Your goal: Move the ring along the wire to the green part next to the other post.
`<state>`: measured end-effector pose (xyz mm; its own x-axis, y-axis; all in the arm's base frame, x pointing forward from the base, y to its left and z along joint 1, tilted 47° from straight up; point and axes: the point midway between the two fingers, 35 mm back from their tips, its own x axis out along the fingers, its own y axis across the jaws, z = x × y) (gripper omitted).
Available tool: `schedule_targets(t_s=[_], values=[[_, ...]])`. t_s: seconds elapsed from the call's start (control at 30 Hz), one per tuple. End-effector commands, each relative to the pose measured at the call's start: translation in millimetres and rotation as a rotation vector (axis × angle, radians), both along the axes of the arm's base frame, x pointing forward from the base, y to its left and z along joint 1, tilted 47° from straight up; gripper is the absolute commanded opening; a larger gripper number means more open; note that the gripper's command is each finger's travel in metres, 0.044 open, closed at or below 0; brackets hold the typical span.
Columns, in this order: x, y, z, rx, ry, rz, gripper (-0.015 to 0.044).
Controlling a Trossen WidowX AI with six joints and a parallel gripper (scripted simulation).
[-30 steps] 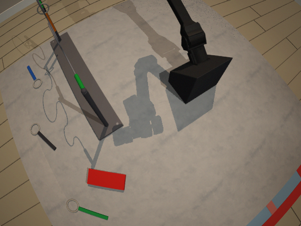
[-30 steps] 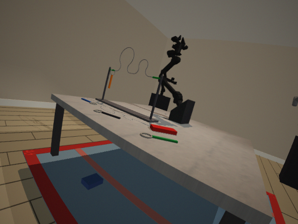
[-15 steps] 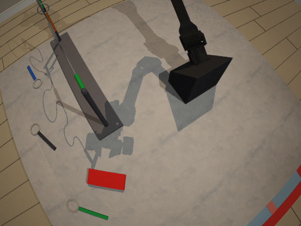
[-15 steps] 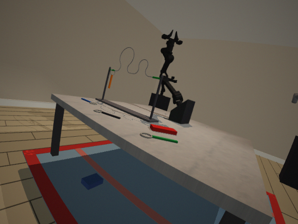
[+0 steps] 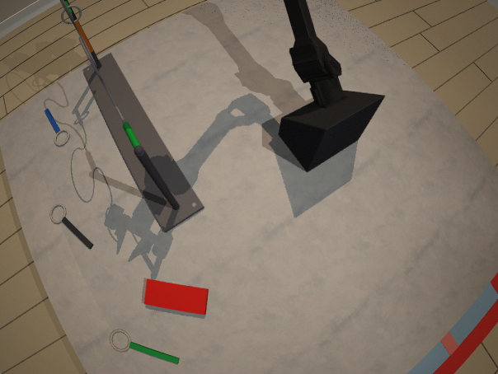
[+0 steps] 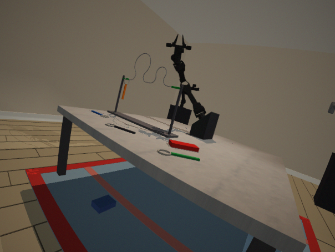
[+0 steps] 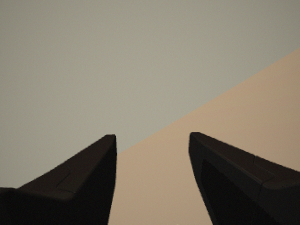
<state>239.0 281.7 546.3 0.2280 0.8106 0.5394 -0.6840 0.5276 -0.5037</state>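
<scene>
The ring (image 5: 62, 16) (image 6: 126, 84) hangs around the green part (image 6: 127, 79) beside the far post (image 6: 119, 95). Its orange handle (image 5: 84, 37) (image 6: 124, 91) hangs down below it, tilted slightly. The thin grey wire (image 5: 108, 91) (image 6: 145, 53) bends up and down to the other green part (image 5: 132, 135) (image 6: 175, 87) at the near post (image 5: 158, 179) (image 6: 175, 114). My gripper (image 6: 180, 35) (image 7: 153, 143) is partly open and empty. In the exterior view it points up, high above the table and well away from the handle. It is outside the top view.
A grey base (image 5: 128, 99) carries both posts. A red block (image 5: 176, 296) (image 6: 183, 145), a green-handled ring (image 5: 154, 353) (image 6: 185, 156), a black-handled ring (image 5: 77, 233) (image 6: 125, 129) and a blue-handled ring (image 5: 52, 120) (image 6: 96, 112) lie on the table.
</scene>
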Motion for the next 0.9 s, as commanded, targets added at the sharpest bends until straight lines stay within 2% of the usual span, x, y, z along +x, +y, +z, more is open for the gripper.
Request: schedule_targets(t_s=[0.0,0.43,0.87], values=[[35,-30,-2,-0.037,-0.004,-0.117,0.016],[113,-141,-15,-0.134,0.037,-0.45,0.016],[150,-260,-39,-0.2,0.162,-0.766,0.016]])
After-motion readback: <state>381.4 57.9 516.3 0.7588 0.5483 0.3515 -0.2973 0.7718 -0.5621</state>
